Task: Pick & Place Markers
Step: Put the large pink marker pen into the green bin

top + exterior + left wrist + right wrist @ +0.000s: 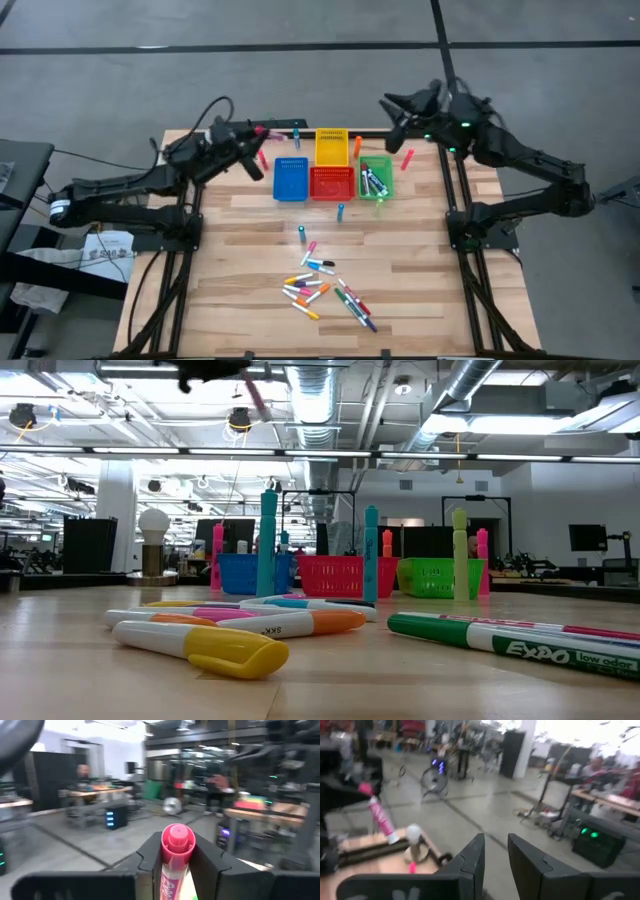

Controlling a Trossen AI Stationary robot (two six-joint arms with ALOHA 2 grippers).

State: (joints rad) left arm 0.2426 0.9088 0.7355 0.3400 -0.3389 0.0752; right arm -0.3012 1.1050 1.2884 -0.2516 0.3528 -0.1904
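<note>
While seemingly glossy, the cylindrical pink marker (176,851) sits in the left gripper (176,857).

Four small bins sit on the wooden table (240,250) between the two claws: a blue bin (290,179) nearest the left claw, a red bin (331,183) beside it, a yellow bin (331,146) behind the red one, and a green bin (377,179) nearest the right claw. Well beyond the claws, a person (81,773) sits at a desk (97,795)
</note>
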